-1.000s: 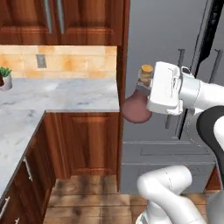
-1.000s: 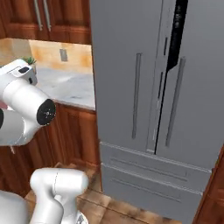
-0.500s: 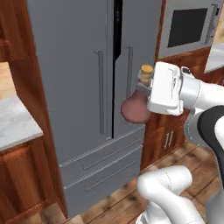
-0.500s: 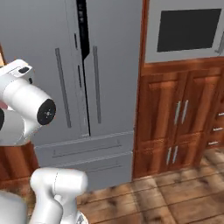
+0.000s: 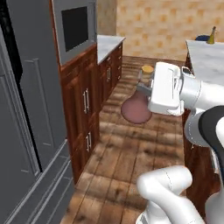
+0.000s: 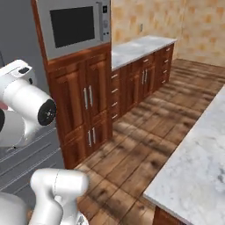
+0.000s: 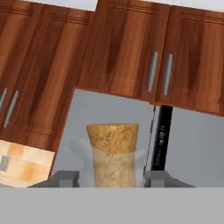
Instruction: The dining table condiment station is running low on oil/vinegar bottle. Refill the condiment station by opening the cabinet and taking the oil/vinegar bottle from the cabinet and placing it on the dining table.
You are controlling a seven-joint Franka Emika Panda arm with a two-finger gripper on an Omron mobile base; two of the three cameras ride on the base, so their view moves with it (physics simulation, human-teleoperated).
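**Bottle in the claw, table drop-off still to come**

Bottle's out of the cabinet, so the first half looks done to me. The oil/vinegar bottle (image 5: 136,108) hangs right at the claw (image 5: 151,87), pink belly hanging below and left of it and the cork sticking up at its top. In the hand view the cork (image 7: 113,154) sits dead centre between the two dark fingertips (image 7: 65,178), so I'd call that clamped on the neck of the bottle, carried up in the air over the wood floor (image 5: 127,153).

What's left, as far as I can judge: get over to the dining table and set it down. A white marble surface (image 6: 197,167) shows close by on the claw's right in the right base view, and the left base view has a marble top (image 5: 205,57) just behind the claw too, with a small yellowish bottle (image 5: 212,35) at its far end. Probably the same table, but I can't swear to it.

Ahead and to the left of the claw are the built-in microwave (image 6: 72,26), lower wood doors (image 6: 88,105) and the grey fridge (image 5: 26,131).

Hard to make out: the exact contact of the fingers on the neck, since the white hand covers it in the left base view and the grey band cuts it off in the hand view. The table's edges are cropped as well.
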